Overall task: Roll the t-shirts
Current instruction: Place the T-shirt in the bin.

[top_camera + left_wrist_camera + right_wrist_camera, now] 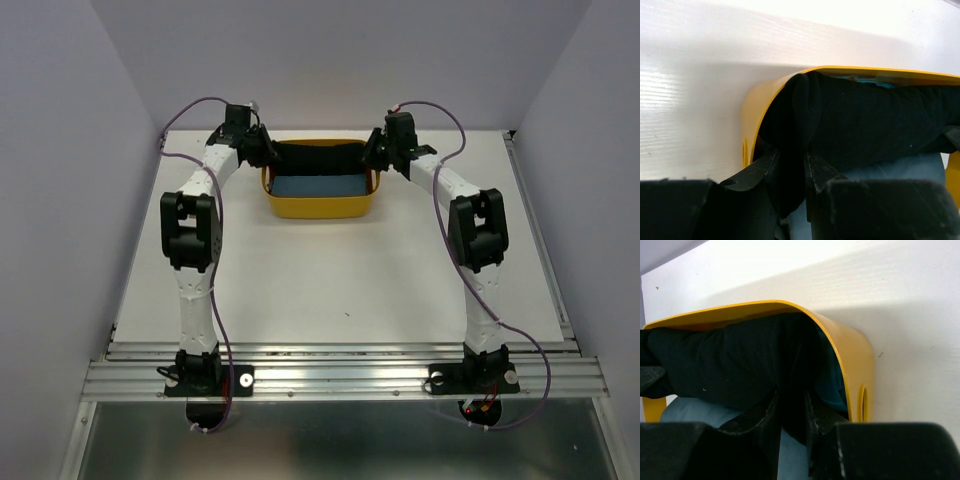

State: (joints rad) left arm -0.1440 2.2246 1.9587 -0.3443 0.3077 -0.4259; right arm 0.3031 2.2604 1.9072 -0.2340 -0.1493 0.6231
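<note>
A yellow plastic tub (320, 210) sits at the far middle of a white table (330, 280), between two robot arms that reach out to it from the near edge. Two shirts are at the tub. The blue tee (320, 186) lies flat inside, covering the floor of the tub on its near side. The black tee (320, 156) is bunched into a long band that runs along the far side of the tub from one end to the other, leaving the far rim in sight in the overhead view. The left gripper (268, 150) is at the tub's left end and the right gripper (372, 150) at its right end, each at one end of the black band. The overhead view is too small to show how the jaws stand; the wrist cameras do. In the left wrist view the two dark fingers (760, 170) stand narrow, pinched on a fold of black cloth that hangs down between them, and the band runs away to the right over the tub's rounded end wall, with blue cloth showing beneath it. The right wrist view mirrors this: its jaws are narrow and clamped on the other end of the black tee, the band runs off to the left, pale blue cloth lies below it, and an oval handle hole (863, 402) shows in the tub's end wall.
</note>
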